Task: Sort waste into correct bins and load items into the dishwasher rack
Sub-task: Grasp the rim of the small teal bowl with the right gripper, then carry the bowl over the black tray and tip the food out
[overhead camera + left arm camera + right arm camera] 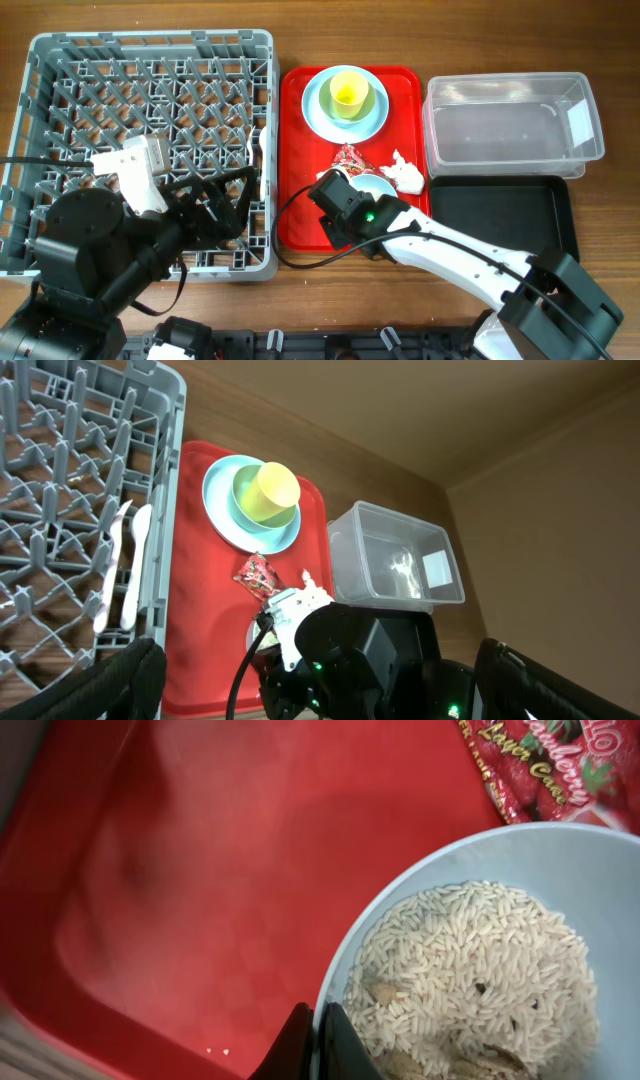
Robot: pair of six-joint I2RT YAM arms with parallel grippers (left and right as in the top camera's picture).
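My right gripper (362, 196) is shut on the near rim of a pale blue bowl (470, 980) full of rice scraps, resting on the red tray (300, 190). The red wrapper (349, 157) lies just beyond the bowl and also shows in the right wrist view (545, 765). The crumpled napkin (405, 172) lies to the bowl's right. A pale blue plate (320, 112) holds a small bowl and the yellow cup (347, 95). My left gripper (235, 195) is open and empty over the right edge of the grey rack (60, 60). The white fork and spoon (120, 565) lie in the rack.
The clear tub (510, 125) stands at the right, with the black tray (500, 215) in front of it. My right arm (450, 250) crosses the table's front, past the black tray's left edge.
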